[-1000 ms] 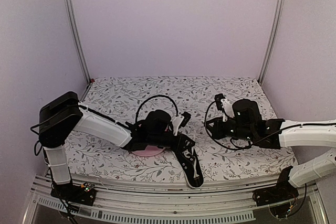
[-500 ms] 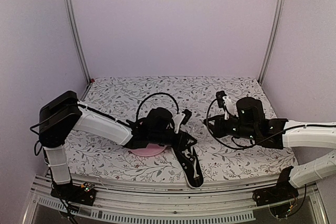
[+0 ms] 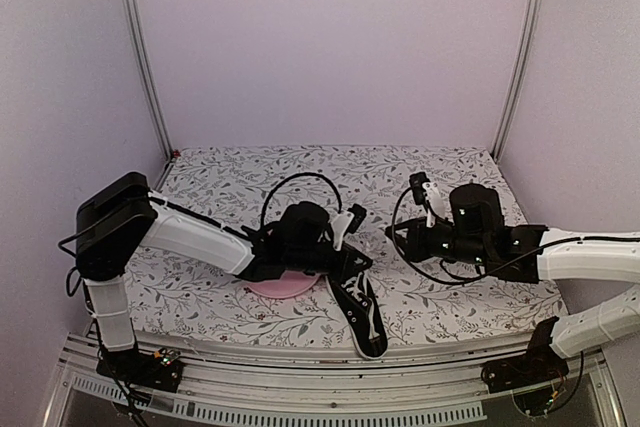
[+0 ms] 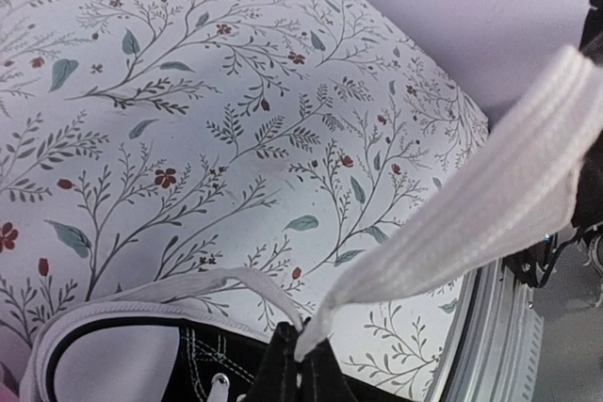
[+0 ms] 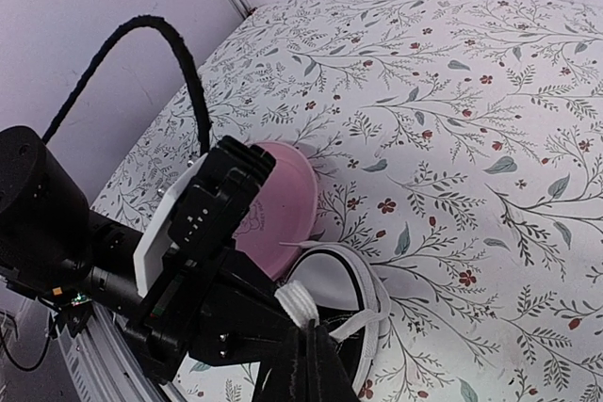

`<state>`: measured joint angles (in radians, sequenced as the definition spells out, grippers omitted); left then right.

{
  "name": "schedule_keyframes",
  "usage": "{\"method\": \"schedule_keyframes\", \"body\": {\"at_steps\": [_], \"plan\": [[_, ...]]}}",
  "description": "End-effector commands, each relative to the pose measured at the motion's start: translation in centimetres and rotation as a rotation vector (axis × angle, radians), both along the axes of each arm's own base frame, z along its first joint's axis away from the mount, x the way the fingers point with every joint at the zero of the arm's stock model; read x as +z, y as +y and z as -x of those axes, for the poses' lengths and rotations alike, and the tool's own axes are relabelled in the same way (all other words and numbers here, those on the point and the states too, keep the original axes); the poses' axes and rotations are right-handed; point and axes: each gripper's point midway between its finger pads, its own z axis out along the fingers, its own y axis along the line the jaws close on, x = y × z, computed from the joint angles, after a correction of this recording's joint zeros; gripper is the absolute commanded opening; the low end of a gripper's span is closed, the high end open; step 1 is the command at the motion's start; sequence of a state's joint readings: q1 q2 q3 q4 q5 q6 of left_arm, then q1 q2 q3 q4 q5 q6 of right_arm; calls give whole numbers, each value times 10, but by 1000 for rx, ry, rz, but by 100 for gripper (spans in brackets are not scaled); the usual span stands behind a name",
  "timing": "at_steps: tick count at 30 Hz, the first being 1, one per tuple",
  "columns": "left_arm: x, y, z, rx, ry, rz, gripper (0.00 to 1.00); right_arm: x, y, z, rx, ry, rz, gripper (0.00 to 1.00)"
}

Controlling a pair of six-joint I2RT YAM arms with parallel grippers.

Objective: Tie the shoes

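Beside the pink plate (image 3: 280,289), on its right, lies the black sneaker (image 3: 362,309). My left gripper (image 4: 300,364) and right gripper (image 5: 306,345) each pinch a white lace (image 4: 452,233); I'd draw them apart evenly, without slipping.

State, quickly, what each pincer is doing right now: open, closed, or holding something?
Left pincer: closed, pinching a white lace.
Right pincer: closed, also pinching white lace.
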<state>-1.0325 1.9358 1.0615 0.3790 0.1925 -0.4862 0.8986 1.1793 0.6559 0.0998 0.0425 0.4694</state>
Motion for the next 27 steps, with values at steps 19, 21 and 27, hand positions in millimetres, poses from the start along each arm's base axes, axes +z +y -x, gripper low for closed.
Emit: {"method": "schedule_keyframes", "body": {"at_steps": [19, 21, 27], "plan": [[12, 39, 6, 111, 18, 92, 0, 11, 80, -90, 215, -123, -109, 78], [14, 39, 6, 111, 22, 99, 0, 12, 59, -89, 213, -112, -133, 83], [16, 37, 6, 112, 38, 110, 0, -32, 19, -46, 257, -56, -91, 71]]}}
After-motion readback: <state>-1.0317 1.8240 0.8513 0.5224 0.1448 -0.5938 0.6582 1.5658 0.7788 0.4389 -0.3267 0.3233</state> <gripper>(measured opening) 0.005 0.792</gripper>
